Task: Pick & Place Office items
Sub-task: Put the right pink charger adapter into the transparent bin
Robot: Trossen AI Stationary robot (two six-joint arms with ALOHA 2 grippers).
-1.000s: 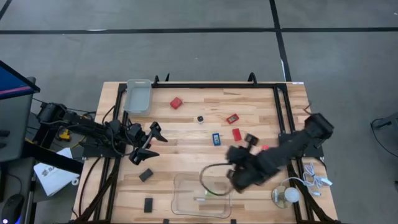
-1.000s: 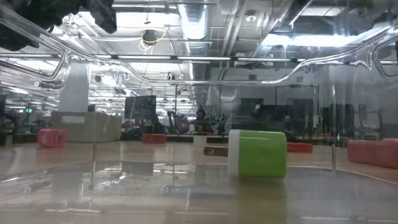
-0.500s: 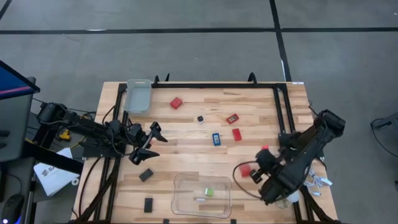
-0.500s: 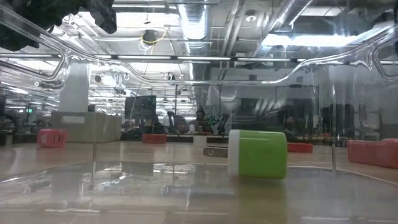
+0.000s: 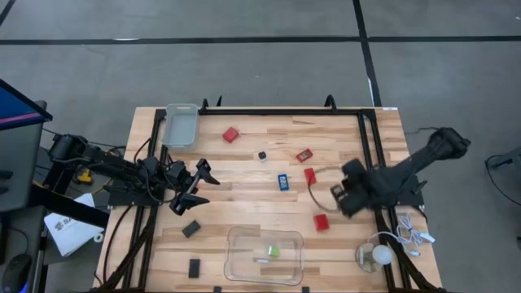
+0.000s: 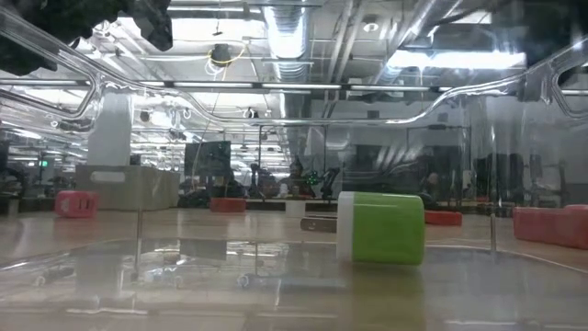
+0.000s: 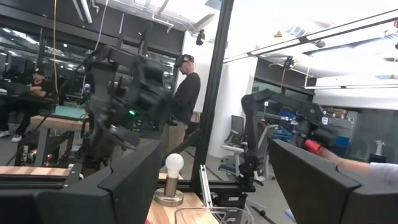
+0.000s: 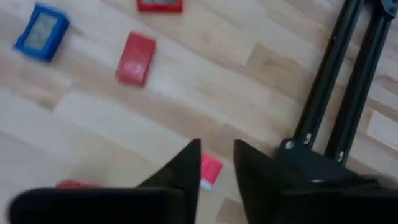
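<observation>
High view: my right jaws hang over the table near its 3 o'clock edge. A red block lies at their 7 o'clock, and the blue piece and another red block lie toward 9 o'clock. My left jaws wait at the table's 9 o'clock edge.

Low view: a green piece rests inside the clear tray.

Left wrist view: left jaws are wide apart and empty.

Right wrist view: right jaws are narrowly apart and clamp nothing. A small red piece shows through the gap.

Risk: descending with so narrow a gap may push the piece aside. The black frame rail stands near, so a swing could strike it.
</observation>
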